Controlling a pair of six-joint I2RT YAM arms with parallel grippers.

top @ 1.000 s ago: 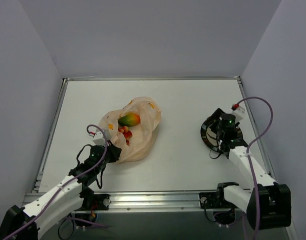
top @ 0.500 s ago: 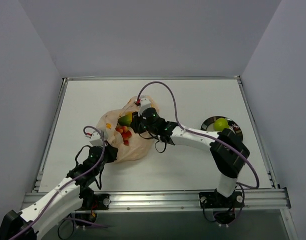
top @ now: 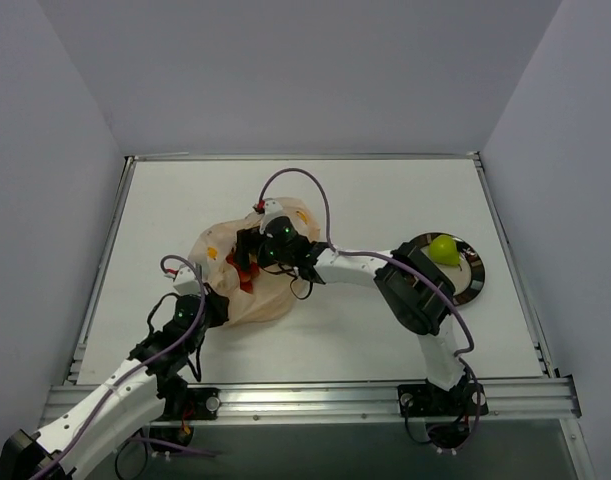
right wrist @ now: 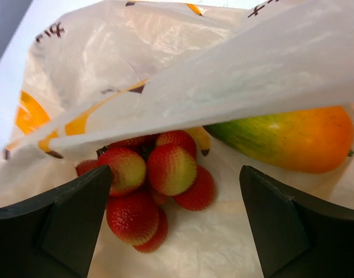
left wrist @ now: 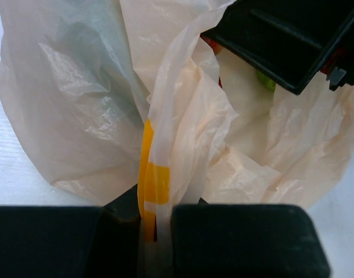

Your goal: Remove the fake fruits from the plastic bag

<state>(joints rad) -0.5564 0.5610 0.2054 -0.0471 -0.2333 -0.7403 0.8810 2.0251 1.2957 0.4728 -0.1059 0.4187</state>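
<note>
the right wrist view alone showed strawberries (right wrist: 156, 185) and a mango (right wrist: 292, 139) inside the plastic bag (right wrist: 136, 58) between open right jaws, newly arrived; left jaws pinched the bag.

The top view looks down from high above the near side of the plastic bag (top: 265, 300), far enough back to take in the whole surface (top: 405, 190). The left wrist view sits right against the bag's near-left side, facing across its crumpled film, with the left hand (left wrist: 156, 231) along its bottom edge. The right wrist view looks into the bag's mouth at close range, over the right hand (right wrist: 177, 202). All three share the bag; the left wrist view also catches the right hand's dark body.
</note>
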